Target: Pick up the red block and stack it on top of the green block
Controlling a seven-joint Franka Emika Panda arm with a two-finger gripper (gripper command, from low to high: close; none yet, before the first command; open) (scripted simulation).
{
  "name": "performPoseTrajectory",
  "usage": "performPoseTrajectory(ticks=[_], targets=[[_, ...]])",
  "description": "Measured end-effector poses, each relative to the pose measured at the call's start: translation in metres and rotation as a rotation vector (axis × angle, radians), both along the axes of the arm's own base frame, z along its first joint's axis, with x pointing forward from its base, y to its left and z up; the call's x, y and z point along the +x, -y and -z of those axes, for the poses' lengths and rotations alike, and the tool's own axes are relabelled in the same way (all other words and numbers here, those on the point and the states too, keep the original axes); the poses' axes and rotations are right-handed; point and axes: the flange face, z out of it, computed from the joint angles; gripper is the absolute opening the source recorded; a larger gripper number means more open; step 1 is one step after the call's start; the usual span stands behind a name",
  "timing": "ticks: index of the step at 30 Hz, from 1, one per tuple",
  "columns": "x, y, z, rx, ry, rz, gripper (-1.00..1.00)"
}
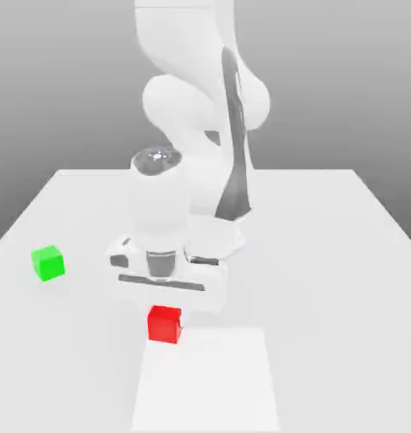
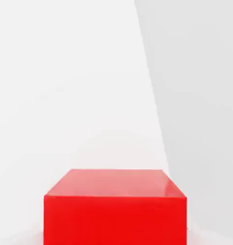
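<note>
Exterior view alone: green block [image 1: 48, 262]

Bright even light, faint shadows, washed-out whites

Red block [image 2: 115, 208] with smooth, plain, slightly glossy faces, green block [image 1: 48, 263] smooth and plain too, white desk [image 1: 327, 254] matt and even, robot arm [image 1: 200, 101] in smooth white plastic-like shell with soft shine

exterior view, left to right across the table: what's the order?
green block → red block, with the gripper directly above it, so those two share a place in the order. The blocks sit well apart on the white table.
</note>
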Motion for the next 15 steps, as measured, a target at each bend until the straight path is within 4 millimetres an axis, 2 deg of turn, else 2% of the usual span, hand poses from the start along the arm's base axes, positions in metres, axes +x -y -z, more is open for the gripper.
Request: performPoseTrajectory(ticks=[7,8,12,15], targets=[[0.0,0.0,-0.051,0.0,0.0,0.0,-1.0],[-0.001,0.007,-0.056,0.0,0.001,0.031,-1.0],[-0.013,0.065,-0.068,0.0,0.005,0.288,-1.0],[-0.033,0.113,-0.075,-0.001,0.008,0.512,-1.0]])
